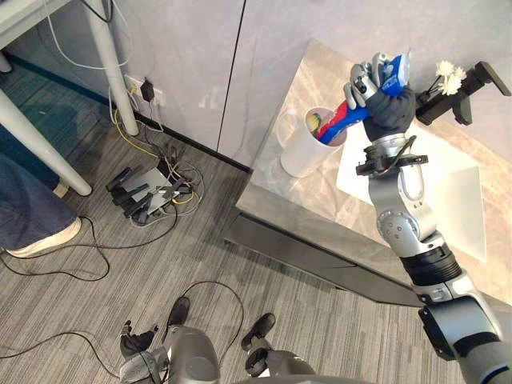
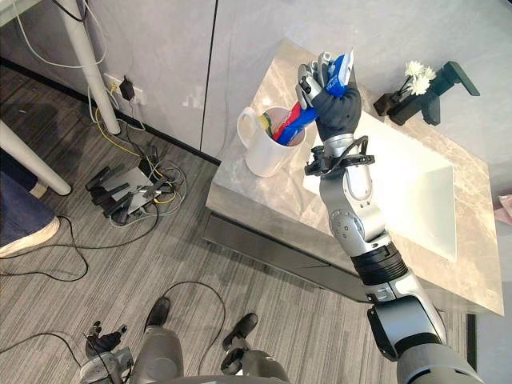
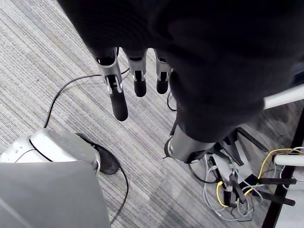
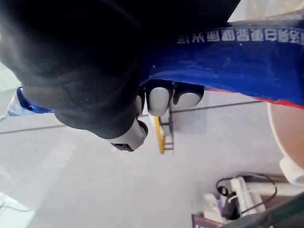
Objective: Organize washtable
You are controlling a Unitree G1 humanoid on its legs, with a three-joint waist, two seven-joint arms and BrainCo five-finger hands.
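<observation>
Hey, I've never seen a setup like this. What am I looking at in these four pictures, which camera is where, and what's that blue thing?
This is a humanoid robot tidying a washtable. The two wide pictures come from cameras in its head, looking down. The two close ones come from cameras on its wrists, looking along each hand.

The stone-look washtable has a white basin set in it, a white mug near its corner and some white flowers at the back.

The right hand is curled round a blue and red tube, probably toothpaste, whose lower end reaches into the mug. The left hand hangs low over the carpet with straight fingers, holding nothing.
</observation>
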